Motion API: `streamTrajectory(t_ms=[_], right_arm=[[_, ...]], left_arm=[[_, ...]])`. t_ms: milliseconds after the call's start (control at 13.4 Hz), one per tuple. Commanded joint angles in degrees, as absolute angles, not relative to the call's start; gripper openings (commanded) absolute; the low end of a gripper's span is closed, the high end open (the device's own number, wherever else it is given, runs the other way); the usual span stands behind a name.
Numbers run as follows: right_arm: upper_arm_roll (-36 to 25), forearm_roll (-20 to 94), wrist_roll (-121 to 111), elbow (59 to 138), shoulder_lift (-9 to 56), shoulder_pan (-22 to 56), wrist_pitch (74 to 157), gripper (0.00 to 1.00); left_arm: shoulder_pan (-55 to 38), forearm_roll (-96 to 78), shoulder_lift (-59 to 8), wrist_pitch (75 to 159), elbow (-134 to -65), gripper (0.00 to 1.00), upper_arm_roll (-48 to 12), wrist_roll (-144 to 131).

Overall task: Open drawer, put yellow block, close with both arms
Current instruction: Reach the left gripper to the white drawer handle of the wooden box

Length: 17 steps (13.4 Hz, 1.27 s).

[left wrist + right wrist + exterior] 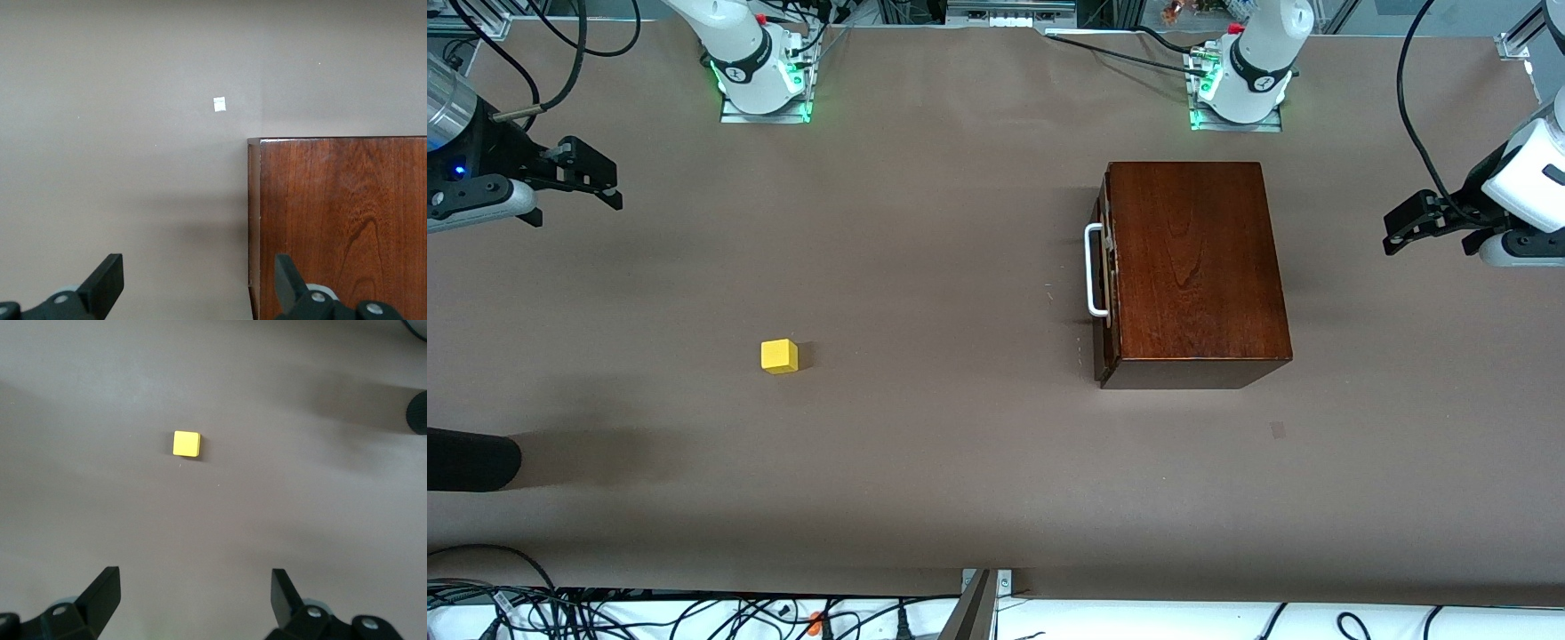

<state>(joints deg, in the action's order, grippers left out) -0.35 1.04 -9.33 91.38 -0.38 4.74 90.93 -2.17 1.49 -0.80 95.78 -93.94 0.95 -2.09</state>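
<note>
front view: glossy dark mahogany box (pixel 1196 267) sat toward the left arm's end, its drawer (pixel 1106 271) shut, white bar handle (pixel 1092 269) facing the small bright yellow cube (pixel 780 356) toward the right arm's end. left gripper (pixel 1400 233) and right gripper (pixel 605 185) hovered at the table ends. left wrist view: fingers (pixel 107 280) wide apart, empty, over the box edge. right wrist view: fingers (pixel 103 593) wide apart, empty, cube apart from them.

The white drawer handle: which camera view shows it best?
The front view shows the white drawer handle best: the whole U-shaped bar is visible on the front of the shut drawer. The left wrist view shows only the dark wooden box, not the handle. The right wrist view shows neither.
</note>
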Motion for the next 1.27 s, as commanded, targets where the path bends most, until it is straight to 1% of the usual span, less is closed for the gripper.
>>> streamTrajectory(t_ms=[0,448,597,1045,1120,1195], right_arm=[[0.1,1.1,-9.9,90.1,0.2,4.4,90.7,1.00],[0.1,1.1,-9.9,90.1,0.2,4.4,90.7,1.00],[0.1,1.1,-9.9,90.1,0.2,4.4,90.8,1.00],[0.1,1.1,-9.9,90.1,0.3,4.4,91.2,1.00],[0.1,1.1,-9.9,90.1,0.3,4.4,91.3,1.00],[0.1,1.1,-9.9,90.1,0.3,4.4,91.2,1.00]], left_arm=[[-1.8,0.8,-0.9,94.5,-93.3,1.00,0.6,-0.6],[-1.8,0.5,-1.5,94.0,-93.3,1.00,0.6,-0.3],[-2.0,0.4,-1.8,90.0,-93.0,1.00,0.6,-0.3],[-2.8,0.4,-3.0,88.3,-91.9,1.00,0.6,-0.3],[-2.9,0.0,-3.1,88.3,-91.9,1.00,0.4,0.7],[-3.1,0.0,-3.4,88.3,-91.9,1.00,-1.1,1.5]])
